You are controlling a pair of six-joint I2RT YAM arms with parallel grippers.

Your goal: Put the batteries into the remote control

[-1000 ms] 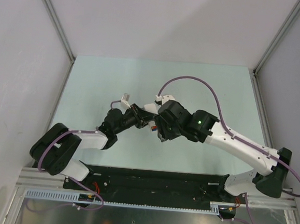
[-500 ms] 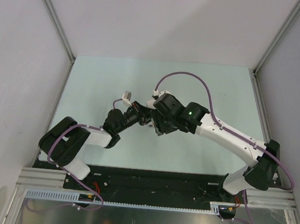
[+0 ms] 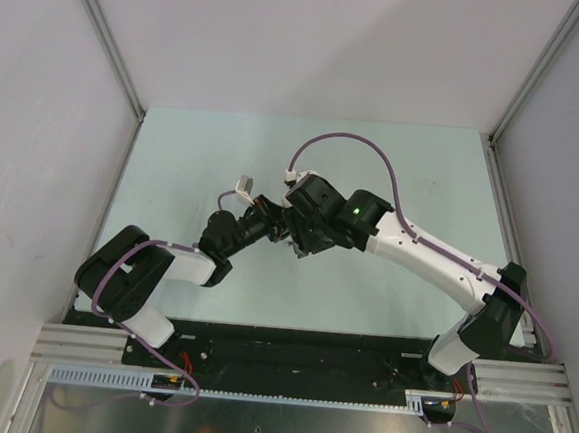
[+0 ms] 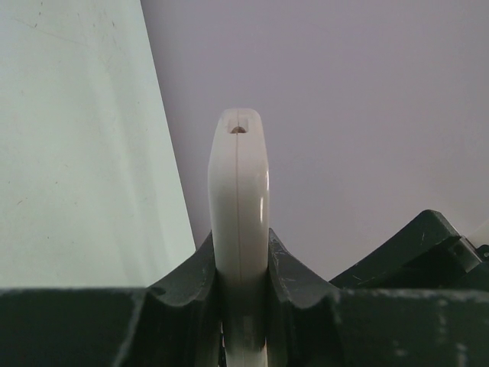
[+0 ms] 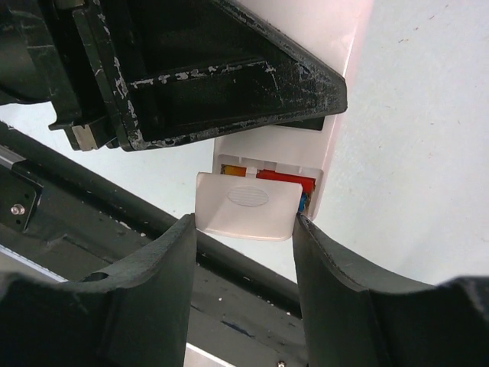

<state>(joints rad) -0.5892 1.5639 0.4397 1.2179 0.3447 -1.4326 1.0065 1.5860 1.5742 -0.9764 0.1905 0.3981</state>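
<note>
In the left wrist view the remote control (image 4: pixel 238 191) stands edge-on, a slim white bar, and my left gripper (image 4: pixel 238 256) is shut on it, both fingers pressed to its flat sides. From the right wrist I see its plain white back (image 5: pixel 269 150) below the left gripper's black fingers (image 5: pixel 229 84). The battery bay at its end is uncovered, with a red battery (image 5: pixel 286 177) and a sliver of a blue one (image 5: pixel 304 201) inside. My right gripper (image 5: pixel 246 225) is shut on a small white battery cover (image 5: pixel 246 206), held at the bay's mouth. From above, both grippers meet at mid-table (image 3: pixel 283 231).
The pale green table (image 3: pixel 183 168) is enclosed by grey walls on three sides. A purple cable (image 3: pixel 345 146) loops above the right arm. A black base rail (image 3: pixel 299 353) runs along the near edge, under the arms.
The right arm has moved slightly left and away, its gripper still close to the left one. The left arm shifted a little early on, then held still. Both grips are unchanged.
</note>
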